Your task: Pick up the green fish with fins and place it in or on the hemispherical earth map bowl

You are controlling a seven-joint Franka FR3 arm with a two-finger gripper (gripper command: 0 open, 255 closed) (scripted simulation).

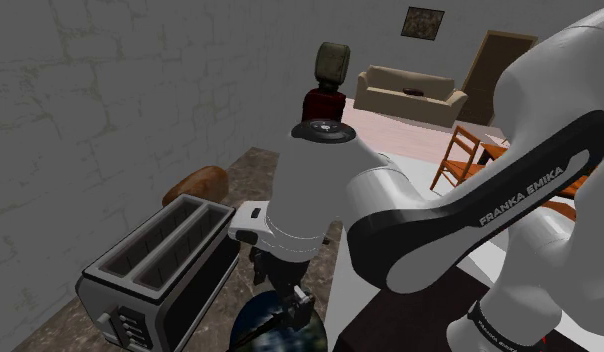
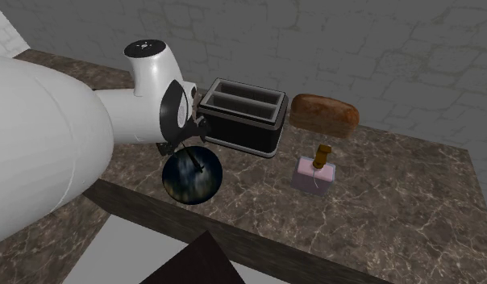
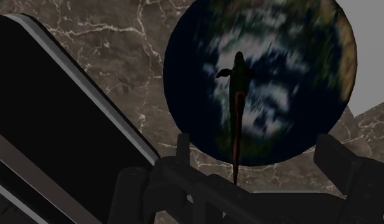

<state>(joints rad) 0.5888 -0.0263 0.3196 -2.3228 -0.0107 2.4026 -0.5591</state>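
The earth map bowl [image 3: 273, 76] is a dark blue hemisphere with white and brownish patches, standing on the marble counter beside the toaster. A slim dark green fish [image 3: 237, 102] with small fins lies lengthwise inside it, its tail pointing toward the gripper. My black gripper [image 3: 257, 162] hovers just above the bowl's near rim, open, its fingers apart on either side of the tail without touching it. In the second exterior view the gripper [image 2: 189, 135] is over the bowl [image 2: 185, 181], with the fish [image 2: 201, 166] a thin streak inside. The shoulder view shows the gripper [image 1: 288, 300] above the bowl [image 1: 258, 325].
A black and silver two-slot toaster [image 2: 243, 117] stands right beside the bowl. Behind it lies a brown bread loaf [image 2: 324, 113]. A small pink bottle with a brown cap [image 2: 314, 171] stands further along the marble counter [image 2: 395, 218]. The counter's front edge runs close by the bowl.
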